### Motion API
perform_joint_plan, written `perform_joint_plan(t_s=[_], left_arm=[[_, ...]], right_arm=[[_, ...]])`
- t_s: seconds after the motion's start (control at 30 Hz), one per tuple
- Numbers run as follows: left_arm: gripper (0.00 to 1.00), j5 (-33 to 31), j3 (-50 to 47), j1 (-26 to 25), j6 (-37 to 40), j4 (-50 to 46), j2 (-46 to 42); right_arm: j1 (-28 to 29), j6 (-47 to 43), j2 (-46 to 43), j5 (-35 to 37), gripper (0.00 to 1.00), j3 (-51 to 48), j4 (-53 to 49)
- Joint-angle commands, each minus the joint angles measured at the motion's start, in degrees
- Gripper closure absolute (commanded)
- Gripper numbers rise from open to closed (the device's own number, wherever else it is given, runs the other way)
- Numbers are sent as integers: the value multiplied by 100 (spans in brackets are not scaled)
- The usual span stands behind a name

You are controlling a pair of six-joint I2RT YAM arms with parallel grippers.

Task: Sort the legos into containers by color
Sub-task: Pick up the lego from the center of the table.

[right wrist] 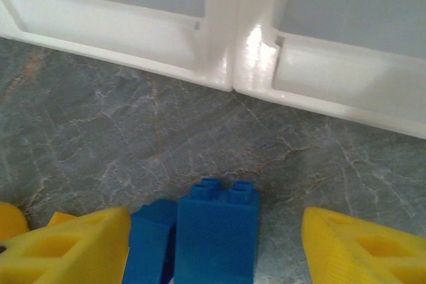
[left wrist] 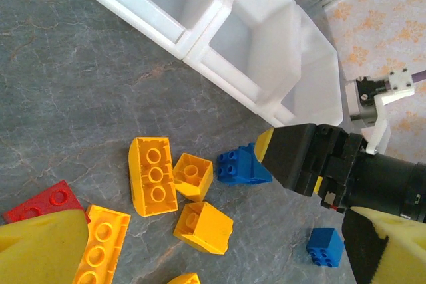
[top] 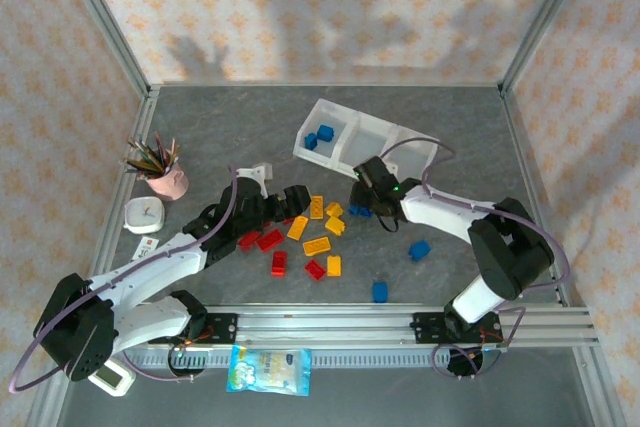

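Observation:
The white three-compartment tray (top: 395, 137) lies at the back centre, with two blue bricks (top: 320, 137) in its left compartment. Red bricks (top: 262, 240), yellow bricks (top: 317, 245) and loose blue bricks (top: 419, 249) are scattered on the table. My right gripper (right wrist: 219, 247) is open and low over the table. A blue brick (right wrist: 216, 234) stands between its fingers, and a second blue one (right wrist: 150, 237) sits against the left finger (right wrist: 73, 247). My left gripper (left wrist: 213, 251) is open above yellow bricks (left wrist: 154, 176), with a red brick (left wrist: 46, 201) by its left finger (left wrist: 40, 247).
A pink cup of pencils (top: 165, 179) and a small white object (top: 145, 214) stand at the left. A blue-and-white snack packet (top: 268, 369) lies in front of the rail (top: 400, 322). The right gripper's black body (left wrist: 306, 161) sits close to my left gripper.

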Motion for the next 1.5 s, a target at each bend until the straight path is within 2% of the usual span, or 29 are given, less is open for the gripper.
perform_joint_plan(t_s=[0.0,0.47,0.53,0.73,0.87,1.07,1.47], left_arm=[[1,-156,1,-48,-31,158,-14],[1,-174,80,-186,-100,173,46],[1,-191,95,-197,-110,200,81],[1,-289,166,-206,-75,118,106],[1,-341,153,-206,-68,64,33],[1,-338,233,-206,-41,12,73],[1,-294,322,-210,-48,97,204]], right_arm=[[31,143,-140,272,33,-212,11],[-16,93,-658,319,37,-704,-86],[-34,-89,-548,-2,36,-687,92],[-35,-284,-174,-303,35,-387,223],[-43,-346,-93,-133,35,-331,231],[-69,-381,158,-53,42,-214,179],[-149,-620,6,35,63,-273,94]])
